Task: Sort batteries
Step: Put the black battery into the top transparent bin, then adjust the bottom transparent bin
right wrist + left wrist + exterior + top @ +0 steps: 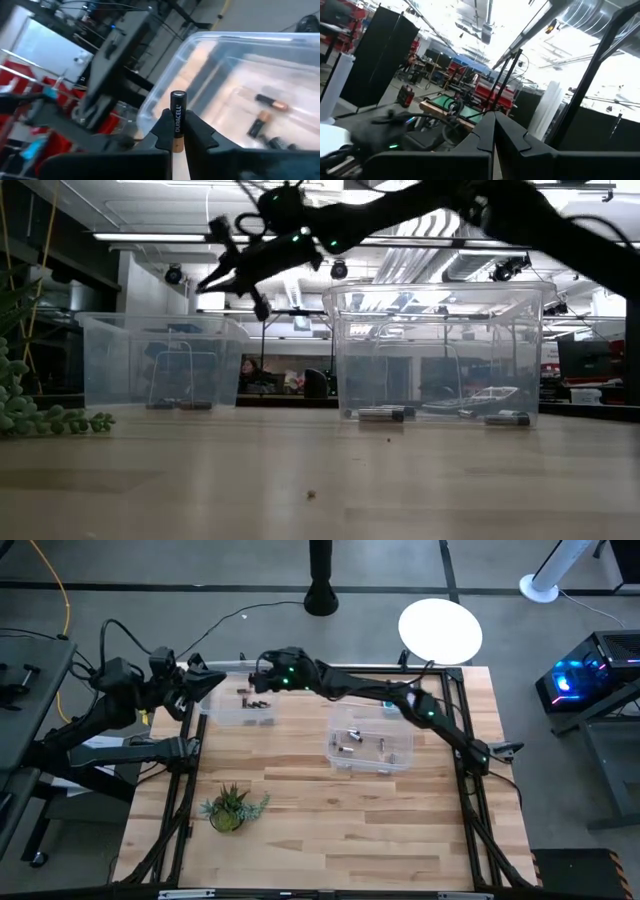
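My right gripper [177, 131] is shut on one black battery with a copper end [178, 116]. It hovers above the far edge of the left clear bin [240, 705] [165, 360]; in the high view the gripper [262, 675] hangs over it. A few batteries [272, 103] lie on that bin's floor [258, 700]. Several more batteries [365, 742] [382, 414] lie in the right clear bin [372, 748] [440, 350]. My left gripper [205, 682] [494, 131] waits shut, raised beside the left bin's left side. My right gripper pinches the battery between its two fingertips [161, 131], low on the body near the copper end [178, 142]. The battery stands along the fingers, its black end [178, 95] sticking out past them. It is lifted clear above the left bin.
A small potted plant [232, 808] [30, 420] stands near the table's left near part. A white round disc [440, 630] sits beyond the far edge. Bare wood [350, 830] spreads across the near half of the table.
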`<state>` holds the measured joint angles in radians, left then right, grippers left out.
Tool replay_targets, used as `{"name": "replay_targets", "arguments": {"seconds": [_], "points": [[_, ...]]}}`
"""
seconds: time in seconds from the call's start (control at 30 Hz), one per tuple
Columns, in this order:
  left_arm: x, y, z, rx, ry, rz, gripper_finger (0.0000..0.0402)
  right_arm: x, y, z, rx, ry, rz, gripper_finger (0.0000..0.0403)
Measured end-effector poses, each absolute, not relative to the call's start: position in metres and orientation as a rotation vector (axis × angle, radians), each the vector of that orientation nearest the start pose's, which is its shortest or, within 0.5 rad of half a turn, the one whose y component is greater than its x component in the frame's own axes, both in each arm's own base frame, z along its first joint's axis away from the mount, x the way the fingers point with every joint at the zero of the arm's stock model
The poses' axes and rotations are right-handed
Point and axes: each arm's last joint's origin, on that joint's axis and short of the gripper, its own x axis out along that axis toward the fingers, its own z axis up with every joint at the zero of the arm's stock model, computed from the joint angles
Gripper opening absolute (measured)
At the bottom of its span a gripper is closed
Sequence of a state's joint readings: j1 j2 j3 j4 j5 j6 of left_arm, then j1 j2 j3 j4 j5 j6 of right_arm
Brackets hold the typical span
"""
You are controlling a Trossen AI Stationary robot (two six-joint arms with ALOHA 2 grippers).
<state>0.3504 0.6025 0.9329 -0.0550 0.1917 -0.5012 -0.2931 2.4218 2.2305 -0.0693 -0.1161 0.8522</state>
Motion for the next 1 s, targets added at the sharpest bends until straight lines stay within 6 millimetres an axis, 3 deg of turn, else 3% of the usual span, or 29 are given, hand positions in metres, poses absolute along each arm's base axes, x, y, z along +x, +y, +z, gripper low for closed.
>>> {"name": "replay_targets", "arguments": {"seconds": [0.13,0.27,0.47,0.57,0.67,0.9,1.0], "points": [[0.103,0.032,0.413,-0.433,-0.274,0.088,0.0,0.551,-0.169,0.257,0.871,0.155,-0.241,0.0046],[0.103,0.03,0.41,-0.429,-0.24,0.089,0.0,0.544,-0.176,0.26,0.885,0.16,-0.221,0.0104],[0.102,0.028,0.407,-0.348,-0.201,0.087,0.0,0.526,-0.185,0.303,0.784,0.179,-0.187,0.0156],[0.105,0.028,0.401,-0.291,-0.189,0.084,0.0,0.503,-0.179,0.342,0.64,0.201,-0.213,0.0159],[0.116,0.031,0.383,-0.296,-0.221,0.085,0.0,0.471,-0.168,0.377,0.493,0.293,-0.324,0.016],[0.151,0.039,0.294,-0.534,-0.358,0.014,0.0,0.392,-0.119,0.433,0.233,0.561,-0.625,0.016],[0.159,0.036,0.276,-0.595,-0.332,-0.009,0.0,0.36,-0.092,0.451,0.196,0.625,-0.719,0.0161]]}}
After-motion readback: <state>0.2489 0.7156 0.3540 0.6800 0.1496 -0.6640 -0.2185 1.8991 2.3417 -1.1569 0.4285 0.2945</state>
